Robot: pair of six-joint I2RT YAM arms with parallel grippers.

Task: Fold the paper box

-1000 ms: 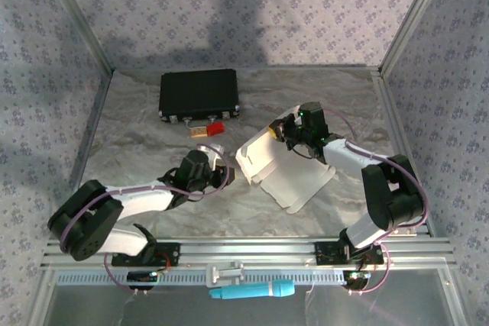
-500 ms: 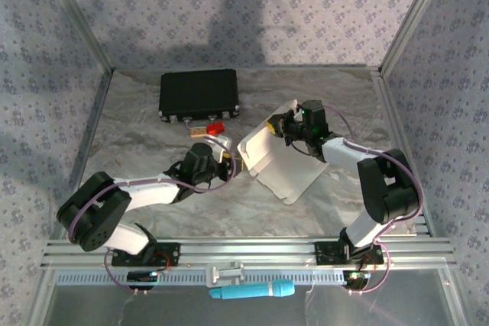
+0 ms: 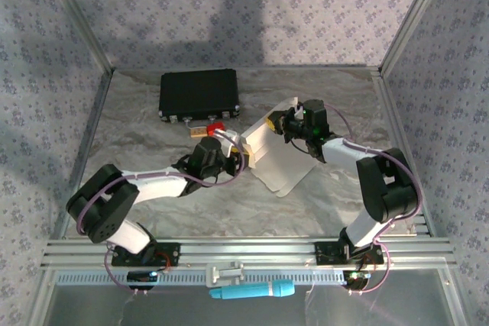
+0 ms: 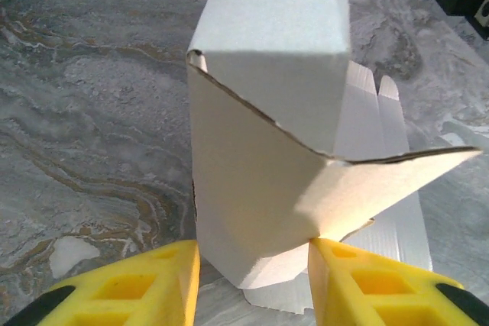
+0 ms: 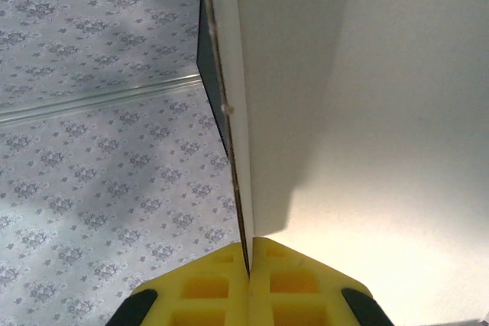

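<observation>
One paper box, thin matte white card with a brown raw cut edge, sits partly folded around the middle of the bench, slightly right of centre. Several panels stand up and the rest spreads out over the grey marbled, wrinkled surface. The left wrist view shows two panels meeting in a sharp V crease, with two notched tabs behind.

Right gripper is at the box's far upper edge. Its yellow ribbed fingers are pressed together on a thin card wall, pinched at.

Left gripper is at the box's left side. Its two yellow fingers are spread wide with the folded corner between them; can't tell whether they squeeze it.

One black rectangular case, hard and matte, lies toward the far-left corner. Just in front of it are one small red block and one tan block. One blue cylinder lies below the near rail.
</observation>
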